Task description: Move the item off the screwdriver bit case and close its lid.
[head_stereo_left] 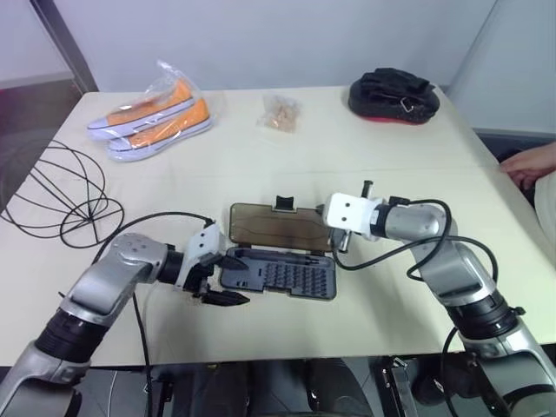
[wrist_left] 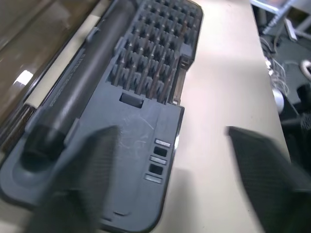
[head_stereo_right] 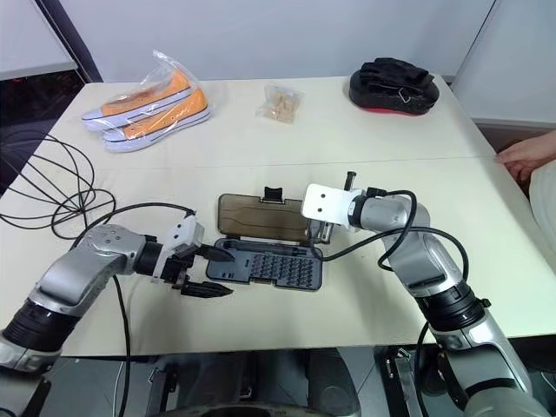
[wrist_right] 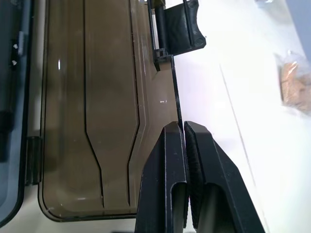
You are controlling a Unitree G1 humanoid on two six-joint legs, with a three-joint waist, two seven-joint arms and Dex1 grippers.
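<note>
Left claw [head_stereo_right: 210,270] spread at case [head_stereo_right: 278,268] end; right claw [wrist_right: 184,145] clenched over lid [wrist_right: 92,111] edge.

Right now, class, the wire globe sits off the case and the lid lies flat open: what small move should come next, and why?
Probably slide the shut right gripper under the far edge of the lid and tip it up toward the tray. The wire globe already rests aside on the table's left edge, the screwdriver bit case lies open, and the open left gripper brackets the tray's end.
</note>
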